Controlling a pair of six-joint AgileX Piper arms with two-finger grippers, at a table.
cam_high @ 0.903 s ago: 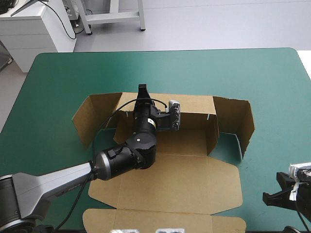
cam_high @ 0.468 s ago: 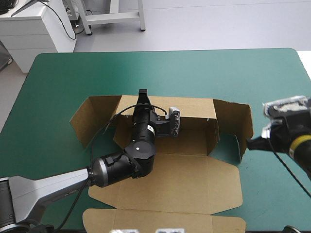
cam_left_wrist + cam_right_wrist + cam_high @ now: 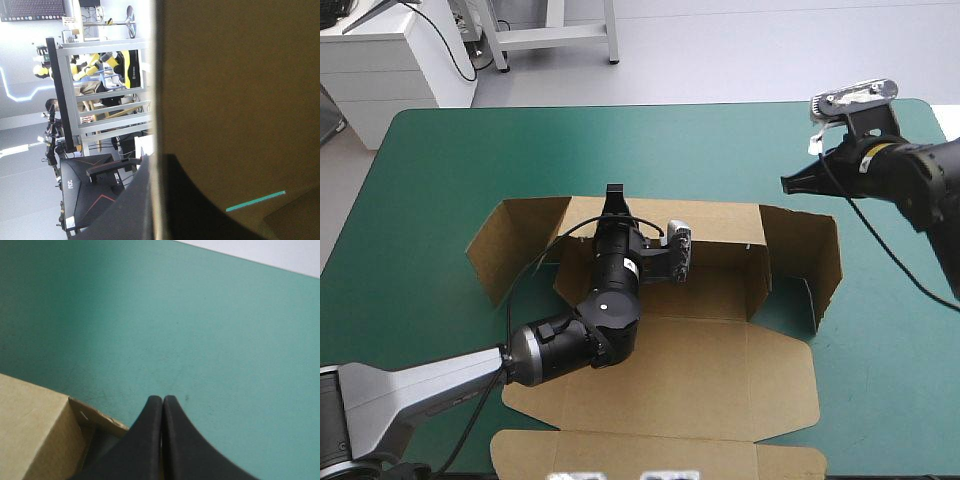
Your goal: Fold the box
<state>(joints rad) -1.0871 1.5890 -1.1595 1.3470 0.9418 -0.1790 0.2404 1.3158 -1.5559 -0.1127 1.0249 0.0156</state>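
Well, you had the box [image 3: 720, 350] half raised at the middle of the table [image 3: 440, 160], its lid flat toward the near edge.
Its back wall and both side flaps stood up, and your left arm lay across the floor between them. Your left gripper [image 3: 613, 193] pinched the back wall's top edge, fingers all but closed on the board. Your right gripper [image 3: 788, 184] hung above the box's far right corner, fingers pressed together, holding nothing.

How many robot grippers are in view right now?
2. The left gripper is shut on the back wall of the box; the right gripper hangs shut above the table's far right.
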